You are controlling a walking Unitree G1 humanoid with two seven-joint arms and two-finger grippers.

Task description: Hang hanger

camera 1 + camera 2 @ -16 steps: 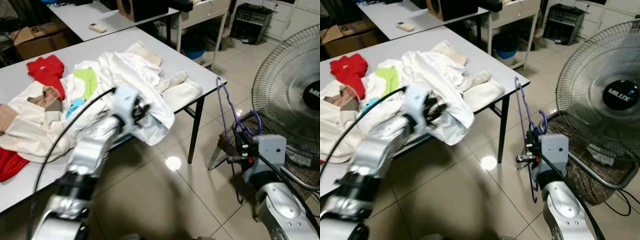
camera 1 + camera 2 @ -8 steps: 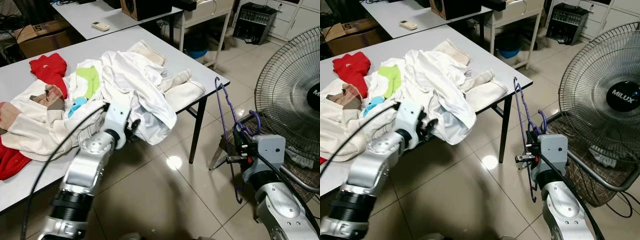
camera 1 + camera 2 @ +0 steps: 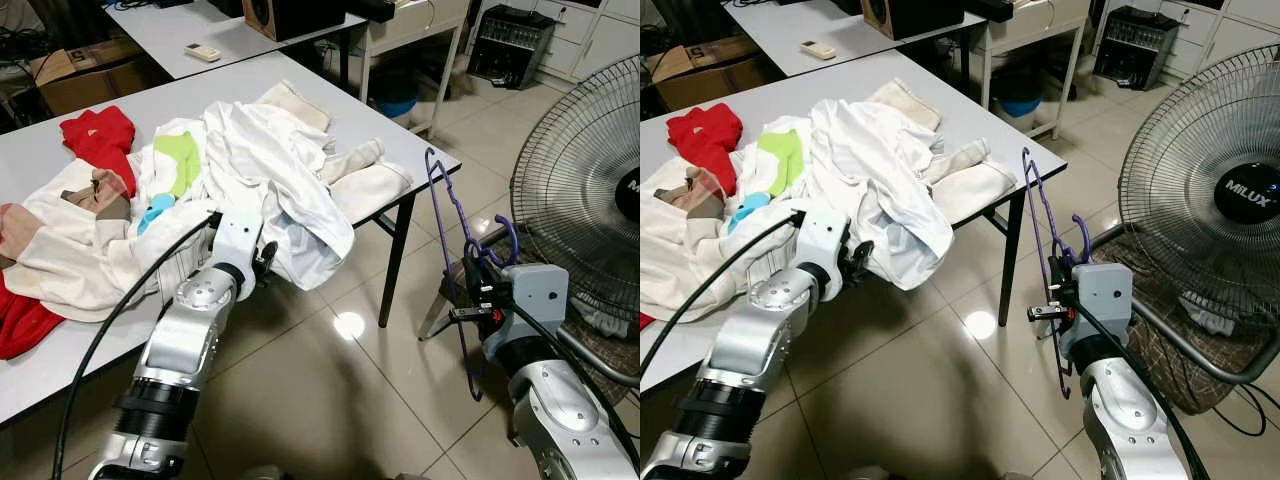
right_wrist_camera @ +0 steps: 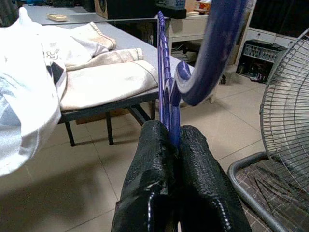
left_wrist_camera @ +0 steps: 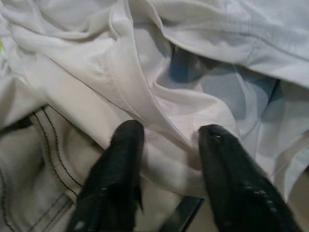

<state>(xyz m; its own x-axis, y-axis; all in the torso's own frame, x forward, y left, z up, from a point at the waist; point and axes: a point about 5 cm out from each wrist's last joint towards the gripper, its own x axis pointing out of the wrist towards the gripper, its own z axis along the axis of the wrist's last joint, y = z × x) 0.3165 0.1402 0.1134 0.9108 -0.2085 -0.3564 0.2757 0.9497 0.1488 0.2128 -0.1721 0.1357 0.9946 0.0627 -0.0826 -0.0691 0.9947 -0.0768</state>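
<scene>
A purple hanger [image 3: 448, 212] stands upright over the floor to the right of the table, hook end near the wrist. My right gripper [image 4: 173, 141] is shut on its thin bar, level with the table's corner [image 3: 447, 160]. My left gripper [image 3: 268, 262] is at the table's front edge, in front of the white garment [image 3: 290, 190] that droops over that edge. In the left wrist view its fingertips [image 5: 129, 137] stand open against a fold of the white cloth [image 5: 169, 111], not closed on it.
A pile of clothes covers the grey table [image 3: 30, 160], with red pieces [image 3: 95, 135] at the left. A large floor fan [image 3: 590, 190] stands close on the right. A second table with a remote [image 3: 203, 52] lies behind. Tiled floor [image 3: 330, 400] is open below.
My left arm has dropped from over the clothes to the table's front edge, in front of the hanging white garment. The right gripper with the hanger has barely shifted.
</scene>
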